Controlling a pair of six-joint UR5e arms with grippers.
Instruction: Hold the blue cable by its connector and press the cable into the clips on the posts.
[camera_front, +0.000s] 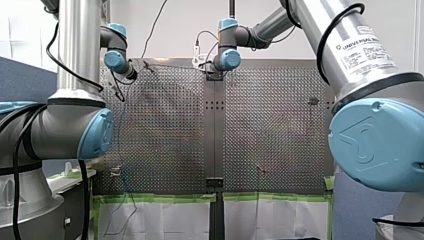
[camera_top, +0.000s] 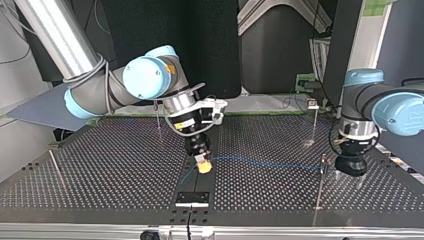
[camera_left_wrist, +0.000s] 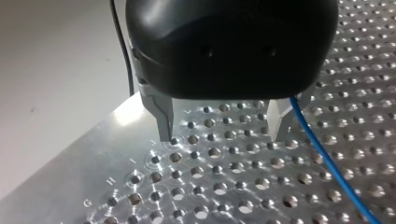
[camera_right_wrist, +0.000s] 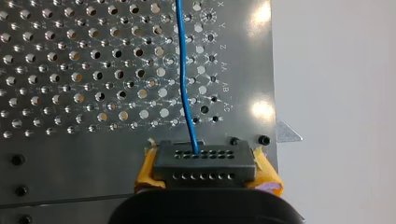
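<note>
Over the middle seam of the perforated desk (camera_top: 100, 165), toward its near edge in the top view, the right end effector (camera_top: 203, 163) grips the black connector (camera_right_wrist: 204, 164) between its yellow pads (camera_right_wrist: 145, 171). The blue cable (camera_right_wrist: 185, 84) runs from the connector across the desk to a thin post (camera_top: 320, 187) near the edge at the top view's right. There the left end effector (camera_left_wrist: 222, 128) hangs just above the surface, metal fingers (camera_left_wrist: 163, 114) spread wide around nothing, the cable passing just outside one of them
</note>
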